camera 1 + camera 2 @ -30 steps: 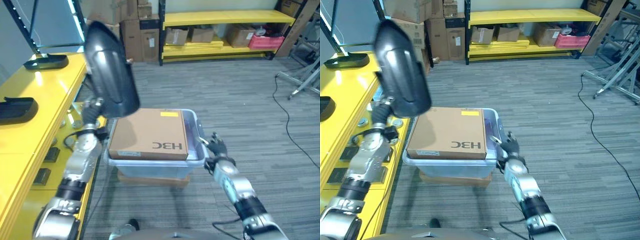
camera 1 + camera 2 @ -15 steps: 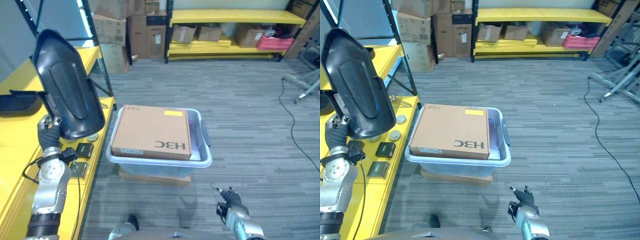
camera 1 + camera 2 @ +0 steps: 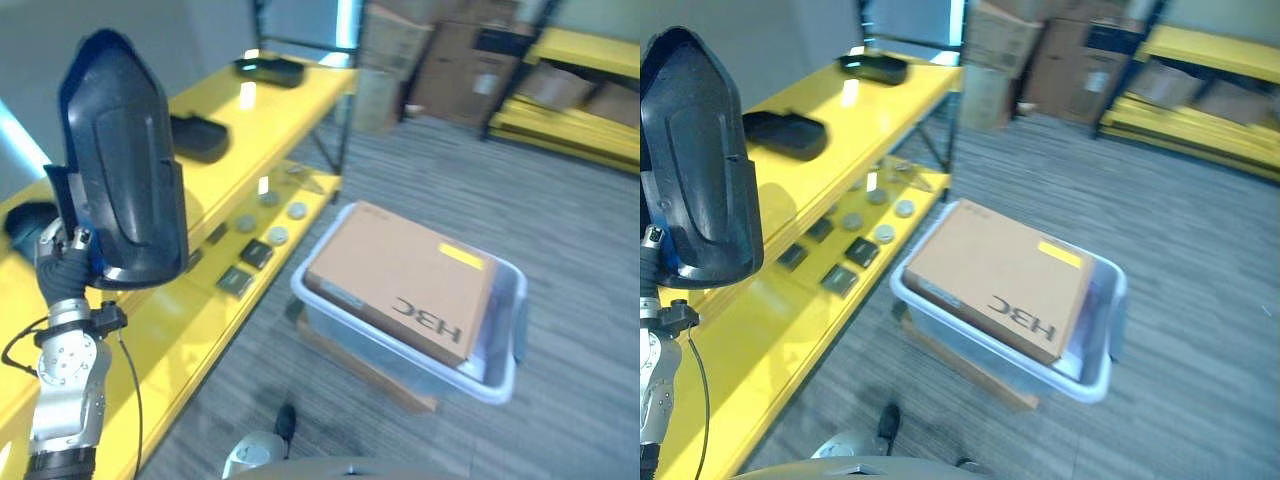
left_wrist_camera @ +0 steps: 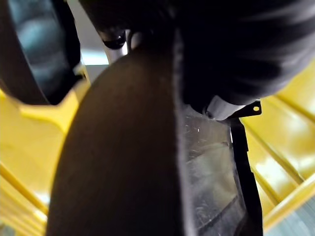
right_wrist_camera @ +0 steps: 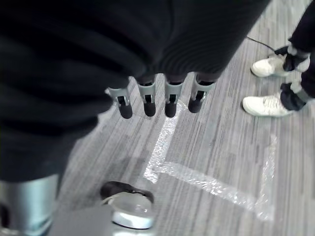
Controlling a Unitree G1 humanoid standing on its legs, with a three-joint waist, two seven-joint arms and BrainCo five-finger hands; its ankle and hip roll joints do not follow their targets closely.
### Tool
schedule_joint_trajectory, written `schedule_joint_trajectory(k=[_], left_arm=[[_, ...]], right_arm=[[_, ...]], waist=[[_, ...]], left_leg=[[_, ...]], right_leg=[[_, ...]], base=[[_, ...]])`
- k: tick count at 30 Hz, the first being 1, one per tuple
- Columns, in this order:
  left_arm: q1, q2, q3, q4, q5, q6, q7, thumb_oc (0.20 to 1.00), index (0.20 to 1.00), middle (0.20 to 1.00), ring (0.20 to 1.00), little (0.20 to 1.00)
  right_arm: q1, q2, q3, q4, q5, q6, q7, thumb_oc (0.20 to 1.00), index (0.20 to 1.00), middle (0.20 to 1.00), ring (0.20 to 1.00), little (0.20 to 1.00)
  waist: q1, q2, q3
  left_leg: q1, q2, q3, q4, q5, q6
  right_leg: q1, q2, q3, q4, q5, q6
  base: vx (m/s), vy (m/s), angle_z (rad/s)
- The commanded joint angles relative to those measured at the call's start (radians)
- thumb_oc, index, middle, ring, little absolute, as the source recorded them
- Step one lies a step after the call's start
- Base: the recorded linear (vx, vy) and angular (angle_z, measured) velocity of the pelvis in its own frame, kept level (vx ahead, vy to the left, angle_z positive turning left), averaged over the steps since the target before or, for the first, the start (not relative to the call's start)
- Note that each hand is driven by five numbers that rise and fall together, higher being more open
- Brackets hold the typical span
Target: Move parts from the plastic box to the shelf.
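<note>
A big black curved shell part (image 3: 125, 180) stands upright, high over the yellow shelf (image 3: 250, 110) at the left. My left hand (image 3: 62, 250) is shut on its lower end; in the left wrist view the part (image 4: 123, 162) lies right against the hand. The clear plastic box (image 3: 497, 383) sits on the floor to the right of the shelf, with a brown cardboard box (image 3: 405, 280) lying in it. My right hand (image 5: 157, 96) hangs over the carpet, fingers straight and holding nothing.
Three more black parts (image 3: 198, 137) (image 3: 268, 68) lie on the shelf top. Small dark and round pieces (image 3: 250, 250) sit on the lower shelf board. A flat cardboard piece (image 3: 370, 365) lies under the plastic box. A person's white shoes (image 5: 266, 105) stand near my right hand.
The camera has swung left toward the shelf. My left hand has moved the black part only a little. My right hand dropped from the box's rim to hang low.
</note>
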Motion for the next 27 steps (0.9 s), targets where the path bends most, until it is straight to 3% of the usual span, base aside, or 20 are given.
schedule_joint_trajectory(k=[1,5,8,9,10,11,15,17,19,25,26,27], left_arm=[[-0.059,0.036,0.086,-0.117,-0.06,-0.089,-0.005,0.2,0.2,0.2,0.2,0.2],[-0.038,0.016,0.105,-0.128,-0.062,-0.058,-0.017,0.2,0.2,0.2,0.2,0.2],[-0.041,0.006,0.095,-0.124,-0.045,-0.062,-0.054,0.2,0.2,0.2,0.2,0.2],[-0.044,-0.003,0.082,-0.125,-0.033,-0.063,-0.065,0.2,0.2,0.2,0.2,0.2],[-0.047,-0.007,0.071,-0.127,-0.028,-0.06,-0.061,0.2,0.2,0.2,0.2,0.2],[-0.058,-0.014,0.047,-0.125,-0.003,-0.056,-0.026,0.2,0.2,0.2,0.2,0.2],[-0.081,-0.02,0.016,-0.133,0.038,-0.039,0.046,0.2,0.2,0.2,0.2,0.2],[-0.097,-0.021,0.015,-0.132,0.043,-0.025,0.039,0.2,0.2,0.2,0.2,0.2],[-0.099,-0.016,0.016,-0.129,0.044,-0.011,0.027,0.2,0.2,0.2,0.2,0.2],[-0.058,0.007,0.04,-0.107,0.023,-0.024,-0.007,0.2,0.2,0.2,0.2,0.2],[-0.061,0.018,0.048,-0.088,0.01,-0.034,-0.04,0.2,0.2,0.2,0.2,0.2],[-0.063,0.02,0.047,-0.085,0.007,-0.034,-0.046,0.2,0.2,0.2,0.2,0.2]], right_arm=[[-0.085,-0.031,0.043,-0.027,-0.007,-0.044,0.056,1.0,1.0,1.0,1.0,1.0],[-0.111,-0.028,0.091,0.028,-0.036,-0.026,0.135,1.0,1.0,1.0,1.0,1.0],[-0.092,-0.007,0.084,0.065,-0.032,-0.06,0.142,1.0,1.0,1.0,1.0,1.0],[-0.079,0.005,0.08,0.07,-0.017,-0.068,0.132,1.0,1.0,1.0,1.0,1.0],[-0.071,0.011,0.082,0.069,-0.007,-0.07,0.121,1.0,1.0,1.0,1.0,1.0],[-0.081,0.022,0.082,0.082,-0.02,-0.069,0.1,1.0,1.0,1.0,1.0,1.0],[-0.122,0.019,0.087,0.13,-0.097,-0.072,0.118,1.0,1.0,1.0,1.0,1.0],[-0.128,0.019,0.095,0.148,-0.095,-0.08,0.118,1.0,1.0,1.0,1.0,1.0],[-0.138,0.018,0.094,0.16,-0.095,-0.08,0.115,1.0,1.0,1.0,1.0,1.0],[-0.174,0.005,0.089,0.157,-0.138,-0.062,0.146,1.0,1.0,1.0,1.0,1.0],[-0.17,0.007,0.09,0.146,-0.089,-0.072,0.134,1.0,1.0,1.0,1.0,1.0],[-0.169,0.008,0.09,0.144,-0.075,-0.073,0.132,1.0,1.0,1.0,1.0,1.0]], waist=[[0.017,-0.025,0.04],[0.055,-0.022,0.061],[0.027,-0.007,0.065],[0.003,-0.001,0.065],[-0.014,0.003,0.066],[-0.037,-0.003,0.063],[-0.039,-0.011,0.065],[-0.038,-0.003,0.06],[-0.035,0.002,0.052],[0.014,0.004,0.016],[0.028,0.004,0.006],[0.029,0.003,0.006]], left_leg=[[0.024,0.011,0.046,0.014,-0.066,-0.049],[-0.016,0.052,0.067,0.014,-0.04,-0.103],[-0.042,0.118,0.247,0.008,0.01,-0.129],[-0.046,0.154,0.358,0.007,0.05,-0.143],[-0.044,0.176,0.417,0.008,0.08,-0.154],[-0.006,0.191,0.507,0.017,0.059,-0.148],[0.002,0.177,0.549,0.081,0.011,-0.122],[-0.003,0.181,0.582,0.08,0.027,-0.125],[0.008,0.171,0.603,0.061,0.008,-0.112],[0.015,0.085,0.517,0.07,-0.078,-0.046],[0.009,0.048,0.483,0.086,-0.11,-0.013],[0.008,0.04,0.477,0.089,-0.116,-0.006]], right_leg=[[0.0,-0.017,-0.08,-0.004,-0.005,0.033],[0.029,-0.007,-0.13,-0.022,-0.024,0.031],[0.044,-0.004,-0.224,-0.023,-0.019,0.035],[0.051,-0.005,-0.272,-0.034,-0.003,0.04],[0.054,-0.003,-0.3,-0.042,0.008,0.041],[0.052,-0.012,-0.344,-0.043,0.02,0.042],[0.043,-0.034,-0.361,-0.025,0.022,0.043],[0.054,-0.036,-0.383,-0.019,0.005,0.037],[0.064,-0.045,-0.401,-0.002,-0.016,0.031],[0.076,-0.072,-0.376,0.072,-0.084,0.034],[0.081,-0.098,-0.366,0.164,-0.134,0.046],[0.076,-0.109,-0.363,0.19,-0.144,0.052]], base=[[-0.13,-0.106,0.37],[-0.11,-0.157,0.71],[-0.08,-0.044,0.73],[-0.05,0.009,1.65],[-0.07,0.107,2.04],[-0.04,0.143,1.59],[0.02,0.16,0.54],[0.12,0.16,0.61],[0.17,0.2,1.04],[0.23,0.256,0.25],[0.2,0.231,-0.01],[0.22,0.278,0.08]])
